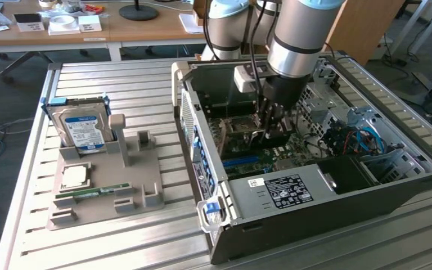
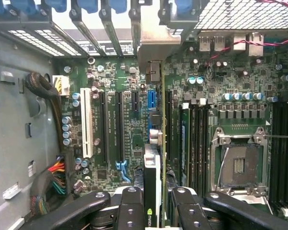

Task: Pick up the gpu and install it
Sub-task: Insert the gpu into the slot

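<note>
- Inside the open case (image 1: 336, 219), exterior view: tool (image 1: 270, 128) clamped on the gpu (image 1: 276, 143), card edge-down right under it.
- Wrist view: gpu (image 2: 152, 163) edge-on between the fingers (image 2: 132, 211), long axis parallel to the blue slot (image 2: 151, 103) close by. Seated or not, we can't tell.
</note>
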Controlling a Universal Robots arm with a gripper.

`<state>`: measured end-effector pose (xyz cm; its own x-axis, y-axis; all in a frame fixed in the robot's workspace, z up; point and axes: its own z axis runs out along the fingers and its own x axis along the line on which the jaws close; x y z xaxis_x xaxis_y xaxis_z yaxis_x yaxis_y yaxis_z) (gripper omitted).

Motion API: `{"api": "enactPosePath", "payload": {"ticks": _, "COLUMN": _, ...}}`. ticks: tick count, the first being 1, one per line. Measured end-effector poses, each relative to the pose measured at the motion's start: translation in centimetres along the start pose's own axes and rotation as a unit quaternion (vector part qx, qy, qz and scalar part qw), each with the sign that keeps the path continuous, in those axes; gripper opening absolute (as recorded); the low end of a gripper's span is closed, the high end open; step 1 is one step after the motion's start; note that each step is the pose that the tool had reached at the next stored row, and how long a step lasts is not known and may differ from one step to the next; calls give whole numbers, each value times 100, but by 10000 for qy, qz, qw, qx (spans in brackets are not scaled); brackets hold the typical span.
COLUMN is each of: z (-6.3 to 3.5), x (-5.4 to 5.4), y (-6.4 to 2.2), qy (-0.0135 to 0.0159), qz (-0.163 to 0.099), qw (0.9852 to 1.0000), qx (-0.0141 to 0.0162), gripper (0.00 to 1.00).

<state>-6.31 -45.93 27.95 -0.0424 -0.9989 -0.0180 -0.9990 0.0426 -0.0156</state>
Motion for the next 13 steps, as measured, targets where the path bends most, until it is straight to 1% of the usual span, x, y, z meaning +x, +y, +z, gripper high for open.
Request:
{"api": "enactPosePath", "payload": {"ticks": 8, "z": 15, "x": 4, "y": 72, "qy": 0, "qz": 0, "qw": 10000, "qx": 0, "gripper": 27}}
{"api": "enactPosePath", "payload": {"ticks": 13, "z": 24, "x": 5, "y": 100, "qy": 0, "qz": 0, "qw": 10000, "qx": 0, "gripper": 27}}
